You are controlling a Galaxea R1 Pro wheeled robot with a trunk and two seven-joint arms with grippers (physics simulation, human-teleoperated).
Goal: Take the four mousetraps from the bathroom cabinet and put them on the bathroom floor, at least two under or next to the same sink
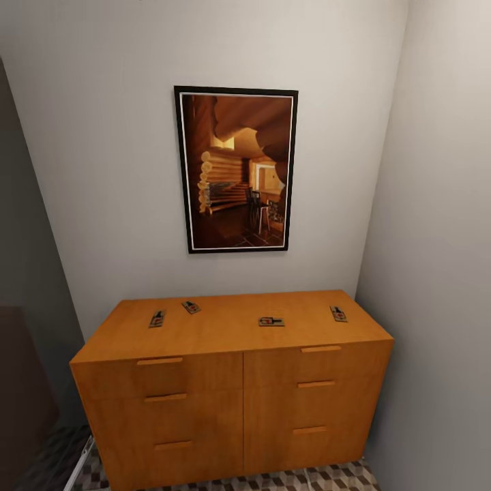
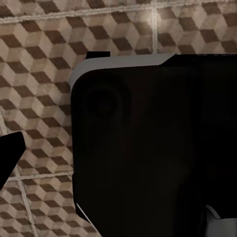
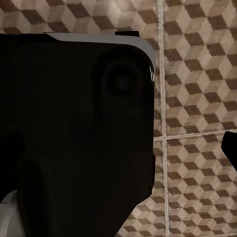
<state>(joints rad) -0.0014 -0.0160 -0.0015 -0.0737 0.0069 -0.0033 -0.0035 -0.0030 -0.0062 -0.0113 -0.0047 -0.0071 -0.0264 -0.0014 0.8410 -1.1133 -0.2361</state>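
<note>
A framed picture [image 1: 236,169] of a log cabin room hangs on the grey wall, upper middle of my head view, above the cabinet [image 1: 232,389]. Walls close in on both sides of it. The four mousetraps lie flat on the cabinet top: one at the left [image 1: 157,318], one just behind it [image 1: 191,307], one near the middle [image 1: 271,321] and one toward the right edge [image 1: 338,314]. Their wire parts are too small to make out. The bathroom floor [image 1: 307,479] shows along the bottom edge, cut off by the frame. In my wrist views a dark body [image 2: 153,148] blocks most of the cube-patterned tiles [image 3: 197,98]; I cannot tell how either pair of my jaws stands.
</note>
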